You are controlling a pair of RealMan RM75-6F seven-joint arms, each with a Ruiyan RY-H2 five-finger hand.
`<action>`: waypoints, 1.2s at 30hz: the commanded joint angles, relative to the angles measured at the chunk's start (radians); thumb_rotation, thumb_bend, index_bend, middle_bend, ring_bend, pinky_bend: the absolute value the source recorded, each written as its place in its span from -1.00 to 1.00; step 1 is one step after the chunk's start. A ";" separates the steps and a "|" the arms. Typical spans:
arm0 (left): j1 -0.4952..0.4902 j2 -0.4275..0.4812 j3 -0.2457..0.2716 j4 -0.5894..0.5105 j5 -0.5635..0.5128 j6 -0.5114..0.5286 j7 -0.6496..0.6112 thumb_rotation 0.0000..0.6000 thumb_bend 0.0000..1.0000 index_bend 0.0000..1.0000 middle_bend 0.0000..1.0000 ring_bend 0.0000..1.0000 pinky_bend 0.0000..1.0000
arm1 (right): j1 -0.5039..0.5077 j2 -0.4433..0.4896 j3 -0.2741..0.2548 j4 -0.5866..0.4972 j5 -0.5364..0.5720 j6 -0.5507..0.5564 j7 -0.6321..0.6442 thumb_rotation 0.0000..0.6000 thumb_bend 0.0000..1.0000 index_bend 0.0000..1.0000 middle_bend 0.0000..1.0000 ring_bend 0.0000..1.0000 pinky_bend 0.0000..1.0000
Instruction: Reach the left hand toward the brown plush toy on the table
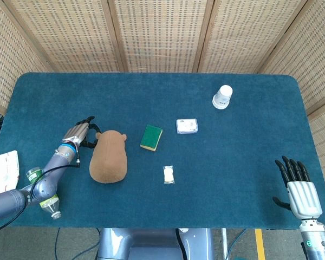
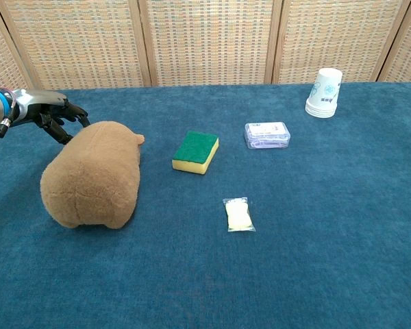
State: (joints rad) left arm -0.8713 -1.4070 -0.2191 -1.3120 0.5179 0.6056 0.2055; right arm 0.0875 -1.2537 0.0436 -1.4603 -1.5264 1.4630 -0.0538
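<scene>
The brown plush toy (image 1: 109, 157) (image 2: 93, 174) lies on the blue table's left side, head toward the far edge. My left hand (image 1: 81, 132) (image 2: 49, 114) is at the toy's far left, by its head. Its dark fingers are spread and curved, and their tips touch the plush; nothing is held. My right hand (image 1: 298, 187) hovers at the near right corner with fingers apart and nothing in it. The chest view does not show it.
A green and yellow sponge (image 1: 151, 137) (image 2: 196, 151) lies right of the toy. Further right are a small clear box (image 1: 187, 126), a yellow packet (image 1: 169, 174) and stacked paper cups (image 1: 222, 96). A bottle (image 1: 47, 199) and a white pack (image 1: 4, 171) sit at the left edge.
</scene>
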 commanded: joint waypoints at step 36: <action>-0.011 -0.002 0.018 -0.013 0.026 0.054 -0.085 1.00 0.11 -0.04 -1.00 -1.00 -1.00 | 0.002 -0.005 -0.009 0.007 -0.007 -0.002 0.004 1.00 -0.76 -0.90 -1.00 -1.00 -1.00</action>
State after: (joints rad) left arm -0.8831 -1.4085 -0.1998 -1.3244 0.5433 0.6583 0.1225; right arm 0.0891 -1.2586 0.0349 -1.4529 -1.5332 1.4607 -0.0502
